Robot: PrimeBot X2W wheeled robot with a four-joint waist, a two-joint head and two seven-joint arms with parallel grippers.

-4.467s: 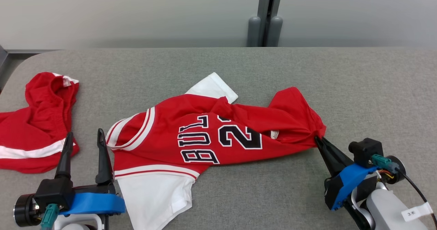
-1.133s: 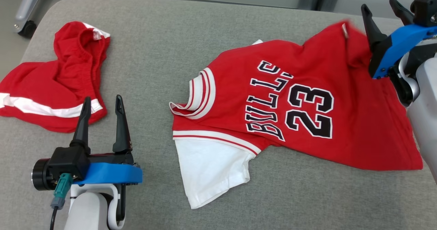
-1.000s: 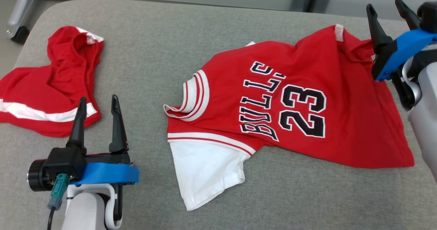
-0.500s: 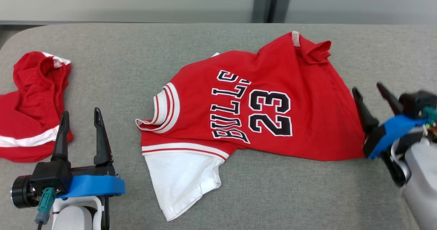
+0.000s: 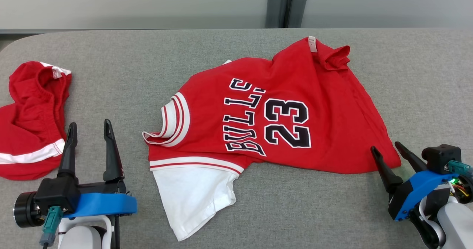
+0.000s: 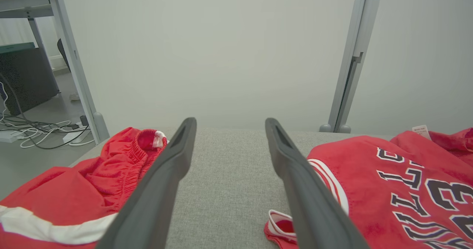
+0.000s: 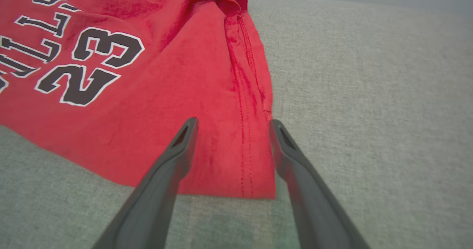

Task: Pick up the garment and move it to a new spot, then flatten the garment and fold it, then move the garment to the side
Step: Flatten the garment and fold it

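The red jersey [image 5: 332, 130] lay spread out. The right gripper [image 5: 385, 147], jaws apart and empty, sat at its 4 o'clock corner; the left gripper [image 5: 90, 123], likewise, at 8 o'clock.

One jersey [image 5: 332, 130], one pair of shorts [image 5: 27, 130]

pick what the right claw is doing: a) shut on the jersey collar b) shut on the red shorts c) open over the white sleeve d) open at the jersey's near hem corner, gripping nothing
d: the right claw stands open at the near hem corner of the jersey, with no cloth pinched between its fingers.
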